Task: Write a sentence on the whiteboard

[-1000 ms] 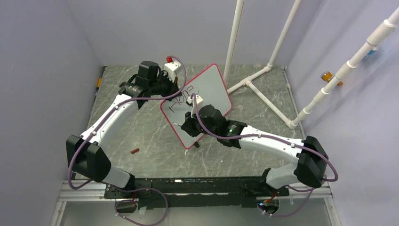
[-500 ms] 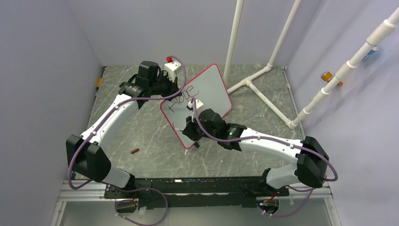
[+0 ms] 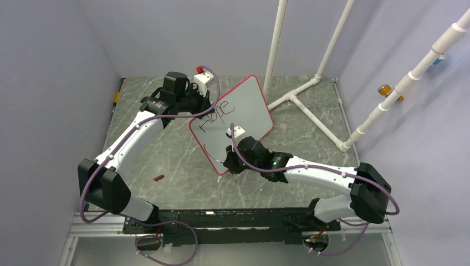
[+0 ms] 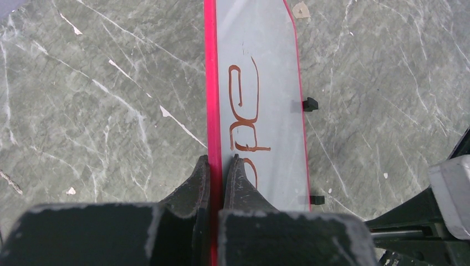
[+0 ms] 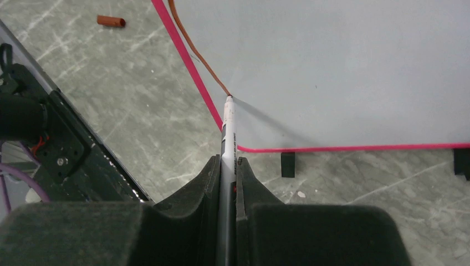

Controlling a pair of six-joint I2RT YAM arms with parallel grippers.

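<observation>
The whiteboard (image 3: 244,108), pale grey with a red-pink frame, stands tilted on its black feet (image 5: 287,164) at the middle of the table. The sentence (image 3: 216,112) is one red-brown word, "Hope", near the top left; its letters show in the left wrist view (image 4: 244,105). My left gripper (image 3: 200,106) is shut on the board's left frame edge (image 4: 213,111), one finger on each side. My right gripper (image 3: 226,164) is shut on a white marker (image 5: 228,133). The marker's tip touches the board's lower left corner, at the end of a long thin stroke (image 5: 194,52).
A red-brown marker cap (image 3: 158,178) lies on the table left of the board and also shows in the right wrist view (image 5: 111,21). A white pipe frame (image 3: 304,91) stands behind and right of the board. Grey walls close in the left, back and right.
My right gripper has moved with the marker from beside the word down to the board's lower left corner, uncovering "Hope" and leaving a thin stroke. The left gripper and the board have not moved.
</observation>
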